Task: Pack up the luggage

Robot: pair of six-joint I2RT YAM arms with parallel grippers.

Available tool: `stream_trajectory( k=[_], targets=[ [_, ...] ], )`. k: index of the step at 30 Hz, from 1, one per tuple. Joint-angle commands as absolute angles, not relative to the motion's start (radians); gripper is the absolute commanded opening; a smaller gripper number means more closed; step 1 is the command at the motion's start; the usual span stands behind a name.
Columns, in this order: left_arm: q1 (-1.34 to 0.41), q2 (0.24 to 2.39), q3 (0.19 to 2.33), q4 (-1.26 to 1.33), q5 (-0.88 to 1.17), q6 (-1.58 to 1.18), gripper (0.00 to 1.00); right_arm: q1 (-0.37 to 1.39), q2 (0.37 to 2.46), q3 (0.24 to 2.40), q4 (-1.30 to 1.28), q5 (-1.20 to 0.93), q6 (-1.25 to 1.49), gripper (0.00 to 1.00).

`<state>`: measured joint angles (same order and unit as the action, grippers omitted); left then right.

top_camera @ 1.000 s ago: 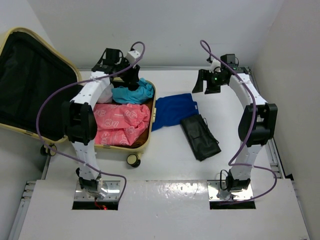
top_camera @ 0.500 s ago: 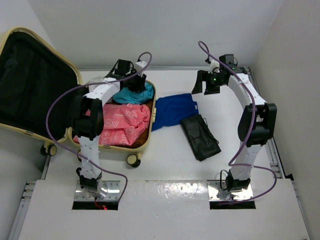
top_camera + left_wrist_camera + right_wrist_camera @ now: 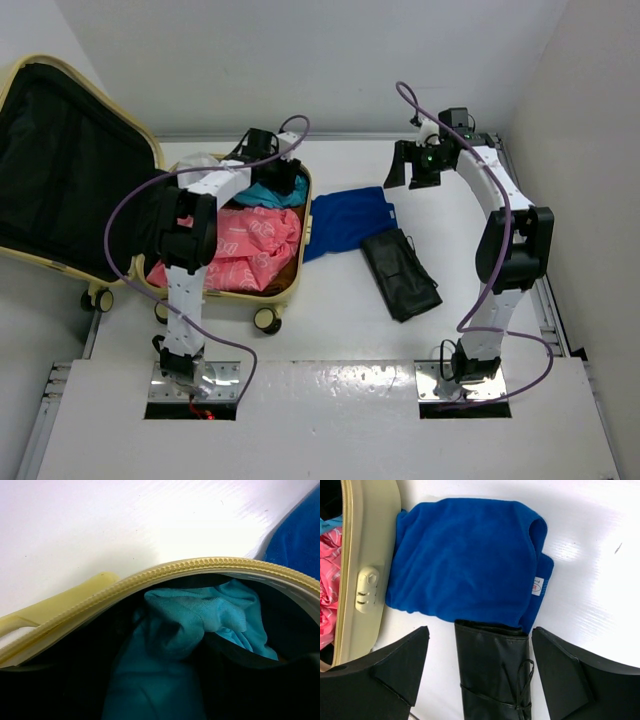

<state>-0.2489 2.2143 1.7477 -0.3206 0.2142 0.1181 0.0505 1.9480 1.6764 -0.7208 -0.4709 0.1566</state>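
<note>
So the luggage (image 3: 60, 170) sat open on the left side of the desk (image 3: 340, 310), lid flopped back to the left. A pink garment (image 3: 250, 240) filled most of it, with a teal cloth (image 3: 190, 625) bunched at the far end. The left gripper (image 3: 278, 178) hung right over that teal cloth; it was spread, not pinching anything. The right gripper (image 3: 480, 630) was spread wide, empty, above a blue cloth (image 3: 465, 560) lying just beside the suitcase and a black pouch (image 3: 490, 680) touching its near edge.
</note>
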Motion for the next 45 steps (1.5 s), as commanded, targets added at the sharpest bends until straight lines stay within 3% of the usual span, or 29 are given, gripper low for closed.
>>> stream_trajectory(
  k=[1,9,17,23,28,45],
  targets=[
    [-0.226,2.223,1.770,-0.327,0.200,0.097,0.67,0.061,1.957,1.741,-0.712,-0.468,0.153,0.84],
    [-0.172,1.991,1.795,-0.282,0.443,0.132,0.77,0.081,1.974,1.761,-0.715,-0.466,0.140,0.84],
    [-0.294,1.875,1.943,-0.509,0.431,0.362,0.78,0.081,1.950,1.733,-0.709,-0.468,0.140,0.85],
    [-0.475,2.032,2.040,-0.756,0.462,0.527,0.77,0.045,1.913,1.677,-0.706,-0.463,0.185,0.86],
    [-0.575,2.183,2.112,-0.814,0.434,0.587,0.77,-0.034,1.876,1.618,-0.710,-0.468,0.204,0.87],
    [-0.641,2.382,1.925,-0.657,0.181,0.537,0.85,-0.115,1.784,1.552,-0.767,-0.479,0.170,0.87]
  ],
)
